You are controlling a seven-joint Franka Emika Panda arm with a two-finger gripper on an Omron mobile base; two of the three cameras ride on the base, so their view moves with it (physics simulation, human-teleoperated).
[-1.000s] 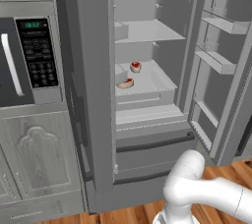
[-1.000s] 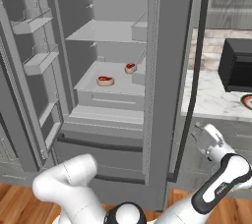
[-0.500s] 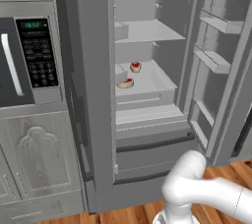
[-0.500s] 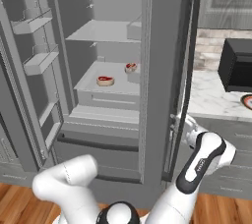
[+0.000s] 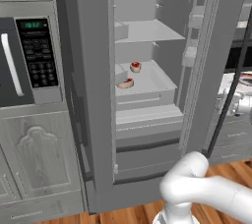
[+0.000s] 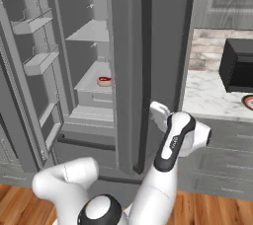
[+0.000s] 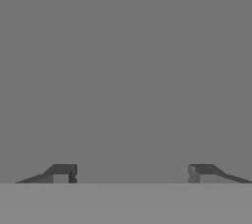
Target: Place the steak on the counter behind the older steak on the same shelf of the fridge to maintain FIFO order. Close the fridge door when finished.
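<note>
The gripper [image 7: 132,173] is standing wide open, facing a plain grey surface. In the fridge [image 5: 147,90], the door is partly covering the shelf [image 6: 96,87] at 9 o'clock.

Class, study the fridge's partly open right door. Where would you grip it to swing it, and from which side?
Grip the long dark bar handle on the right door near mid-height, coming from the door's outer face. The bar is slim and upright, so jaws spread sideways across it would likely close around it. The gripper is open.
</note>
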